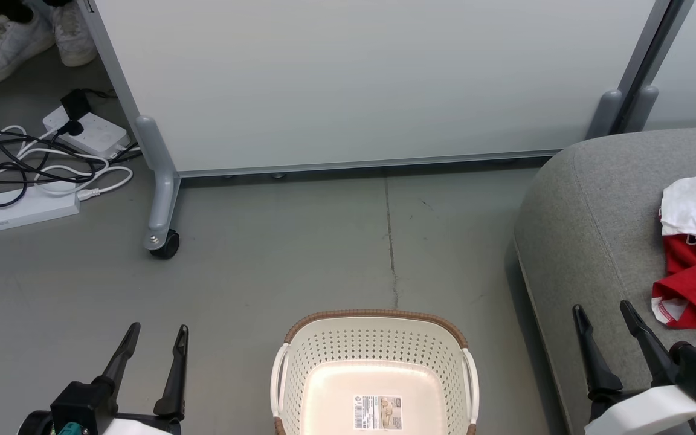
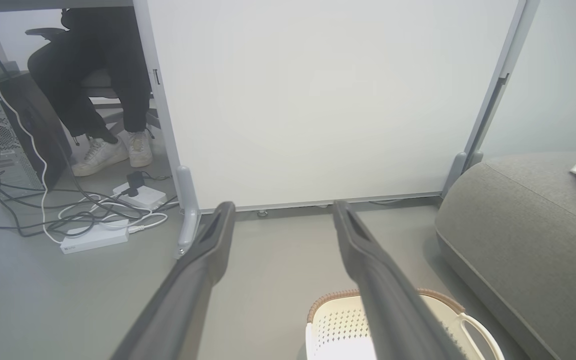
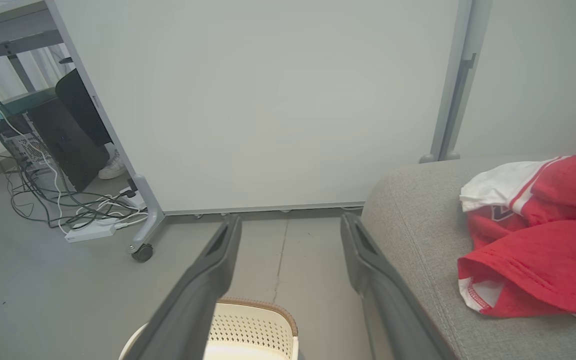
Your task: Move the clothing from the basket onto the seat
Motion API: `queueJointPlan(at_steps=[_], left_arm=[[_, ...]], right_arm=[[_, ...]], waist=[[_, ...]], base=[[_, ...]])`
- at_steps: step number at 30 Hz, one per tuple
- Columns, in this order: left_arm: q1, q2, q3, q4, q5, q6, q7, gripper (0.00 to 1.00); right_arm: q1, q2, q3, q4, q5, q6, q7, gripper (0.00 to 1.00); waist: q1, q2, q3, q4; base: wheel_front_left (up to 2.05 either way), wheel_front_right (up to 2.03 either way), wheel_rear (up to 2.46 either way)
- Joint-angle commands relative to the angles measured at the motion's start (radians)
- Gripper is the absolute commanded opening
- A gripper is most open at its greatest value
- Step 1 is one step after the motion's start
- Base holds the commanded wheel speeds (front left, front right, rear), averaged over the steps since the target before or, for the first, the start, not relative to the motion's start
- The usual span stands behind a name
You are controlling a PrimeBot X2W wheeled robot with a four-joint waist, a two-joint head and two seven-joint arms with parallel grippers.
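Note:
The white perforated basket point(image 1: 374, 362) with a brown rim stands on the floor at the bottom centre, holding nothing but the label on its bottom. The red and white clothing point(image 1: 695, 254) lies crumpled on the grey seat point(image 1: 589, 229) at the right. My left gripper point(image 1: 157, 335) is open at the lower left, left of the basket and apart from it. My right gripper point(image 1: 603, 311) is open at the lower right, over the seat's front edge, left of the clothing. The basket point(image 2: 338, 327), seat point(image 2: 523, 235) and clothing point(image 3: 533, 235) show in the wrist views too.
A white partition panel point(image 1: 360, 78) on a castor foot point(image 1: 164, 241) closes off the back. Power strips and tangled cables point(image 1: 46, 163) lie on the floor at the far left. A person's white shoes point(image 1: 22, 36) stand behind the panel's left end. Bare grey floor point(image 1: 324, 254) lies before the basket.

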Motion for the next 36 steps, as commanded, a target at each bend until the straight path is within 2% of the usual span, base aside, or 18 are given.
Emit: queueJointPlan(at_steps=[1,2,6,20,36], left_arm=[[-0.014,-0.001,0.008,0.003,0.012,-0.002,-0.003,1.00],[-0.014,-0.002,0.010,0.004,0.014,0.000,-0.003,0.00],[0.009,-0.018,0.007,0.026,-0.008,-0.002,0.010,0.00],[-0.033,-0.049,0.119,0.037,-0.254,-0.029,0.117,0.00],[-0.069,-0.077,0.217,0.045,-0.474,-0.052,0.210,0.00]], right_arm=[[0.005,-0.005,-0.002,-0.004,-0.001,0.000,0.003,1.00],[0.005,-0.005,-0.002,-0.005,0.001,0.000,0.003,0.00],[0.007,0.008,0.006,0.023,0.018,0.000,-0.001,0.00],[-0.071,0.006,0.041,0.103,0.309,0.000,-0.008,0.00],[-0.138,0.003,0.074,0.171,0.566,0.000,-0.015,0.00]], waist=[[0.0000,0.0000,0.000,0.000],[0.0000,0.0000,0.001,0.001],[0.0000,0.0000,0.001,0.000],[0.0000,0.0000,0.000,-0.007],[0.0000,0.0000,-0.001,-0.015]], base=[[0.00,0.00,0.00],[0.00,0.00,0.00],[0.00,0.00,0.00],[0.00,0.00,0.00],[0.00,0.00,0.00]])
